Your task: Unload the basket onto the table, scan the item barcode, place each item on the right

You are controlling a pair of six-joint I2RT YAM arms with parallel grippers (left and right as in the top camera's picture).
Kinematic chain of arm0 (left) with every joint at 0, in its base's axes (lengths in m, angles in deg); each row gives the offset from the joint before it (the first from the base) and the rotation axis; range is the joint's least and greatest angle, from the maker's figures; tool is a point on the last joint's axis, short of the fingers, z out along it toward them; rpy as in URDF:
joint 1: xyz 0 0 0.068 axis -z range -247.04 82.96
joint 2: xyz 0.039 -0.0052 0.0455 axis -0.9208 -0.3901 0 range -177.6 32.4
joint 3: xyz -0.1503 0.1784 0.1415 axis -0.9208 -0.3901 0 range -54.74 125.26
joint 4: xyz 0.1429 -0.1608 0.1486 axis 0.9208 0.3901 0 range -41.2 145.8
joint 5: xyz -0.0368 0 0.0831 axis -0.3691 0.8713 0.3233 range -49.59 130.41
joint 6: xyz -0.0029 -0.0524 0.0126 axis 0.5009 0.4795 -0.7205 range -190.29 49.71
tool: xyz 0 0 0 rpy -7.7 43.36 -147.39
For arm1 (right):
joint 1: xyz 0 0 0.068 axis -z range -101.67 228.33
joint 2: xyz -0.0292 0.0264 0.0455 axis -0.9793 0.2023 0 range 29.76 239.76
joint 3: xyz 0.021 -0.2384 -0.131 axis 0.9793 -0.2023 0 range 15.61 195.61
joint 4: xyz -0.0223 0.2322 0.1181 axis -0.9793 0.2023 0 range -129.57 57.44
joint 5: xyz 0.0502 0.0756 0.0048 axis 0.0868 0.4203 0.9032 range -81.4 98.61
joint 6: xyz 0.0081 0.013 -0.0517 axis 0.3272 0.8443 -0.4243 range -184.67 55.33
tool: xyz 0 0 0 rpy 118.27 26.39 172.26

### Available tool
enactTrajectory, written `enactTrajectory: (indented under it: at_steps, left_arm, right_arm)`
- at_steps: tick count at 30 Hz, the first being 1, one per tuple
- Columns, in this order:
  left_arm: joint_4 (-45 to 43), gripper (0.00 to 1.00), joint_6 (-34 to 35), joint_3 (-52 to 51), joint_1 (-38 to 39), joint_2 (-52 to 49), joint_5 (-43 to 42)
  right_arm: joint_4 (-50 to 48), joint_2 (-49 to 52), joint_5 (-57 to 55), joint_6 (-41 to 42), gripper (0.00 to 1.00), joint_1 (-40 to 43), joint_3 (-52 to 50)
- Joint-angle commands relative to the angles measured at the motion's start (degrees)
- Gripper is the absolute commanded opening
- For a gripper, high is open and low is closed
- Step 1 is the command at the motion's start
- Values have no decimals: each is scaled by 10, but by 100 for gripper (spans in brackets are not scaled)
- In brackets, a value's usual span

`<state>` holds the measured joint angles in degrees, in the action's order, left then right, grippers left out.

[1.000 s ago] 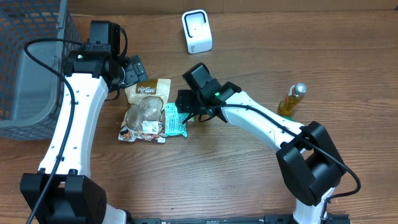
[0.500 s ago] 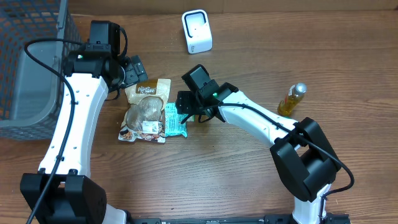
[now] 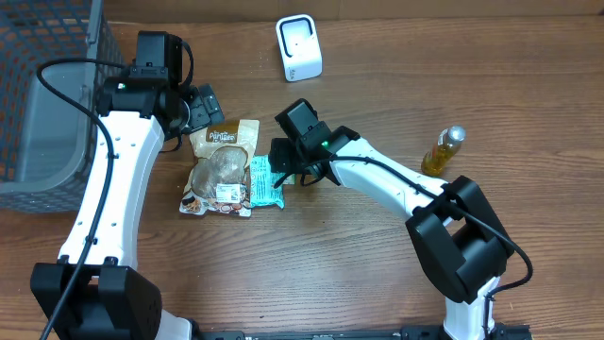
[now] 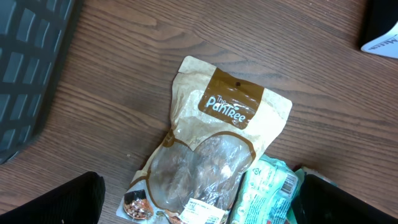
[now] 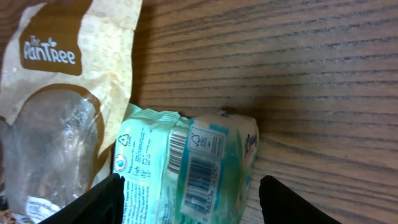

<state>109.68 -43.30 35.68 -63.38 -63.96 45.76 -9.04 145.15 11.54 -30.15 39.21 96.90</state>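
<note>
Teal plastic packet (image 3: pixel 265 182) lies on brown wooden table (image 3: pixel 311 274), touching tan paper pouch (image 4: pixel 211 143); both wrists show its barcode (image 5: pixel 202 180), between spread right gripper (image 5: pixel 189 190) fingers. Left gripper (image 4: pixel 202 202) gapes wide over pouch.

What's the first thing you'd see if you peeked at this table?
Probably the big white-and-black robot arms, the left arm and the right arm, both bending toward the middle of the wooden table. There a tan snack pouch lies flat with a teal packet right beside it, its barcode facing up. A white scanner stands near the far edge.
</note>
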Motion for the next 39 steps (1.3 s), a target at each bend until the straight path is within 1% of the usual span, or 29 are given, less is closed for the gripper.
enactTrajectory:
  at_steps: [1, 4, 6, 9, 11, 16, 18, 22, 25, 28, 35, 39]
  left_arm:
    - [0, 100, -2, 7, 1, 3, 4]
    - [0, 100, -2, 7, 1, 3, 4]
    - [0, 99, -2, 7, 1, 3, 4]
    - [0, 100, -2, 7, 1, 3, 4]
    - [0, 100, -2, 7, 1, 3, 4]
    - [0, 99, -2, 7, 1, 3, 4]
    - [0, 100, -2, 7, 1, 3, 4]
    - [0, 100, -2, 7, 1, 3, 4]
    - [0, 100, -2, 7, 1, 3, 4]
    - [0, 100, -2, 7, 1, 3, 4]
    - [0, 100, -2, 7, 1, 3, 4]
    - [0, 100, -2, 7, 1, 3, 4]
  right_arm:
    - [-4, 17, -8, 0, 64, -4, 1]
    - [-5, 17, -8, 0, 60, -4, 1]
    - [-5, 17, -8, 0, 55, -4, 1]
    - [-4, 17, -7, 0, 51, -4, 1]
    - [-4, 17, -8, 0, 46, -4, 1]
    - [0, 17, -8, 0, 38, -4, 1]
    - [0, 17, -8, 0, 33, -4, 1]
    - [0, 17, -8, 0, 27, -4, 1]
    - [0, 17, -8, 0, 19, -4, 1]
    - [0, 17, -7, 0, 17, -4, 1]
    - [3, -7, -10, -5, 17, 0, 2]
    - [32, -38, -54, -4, 17, 2, 2]
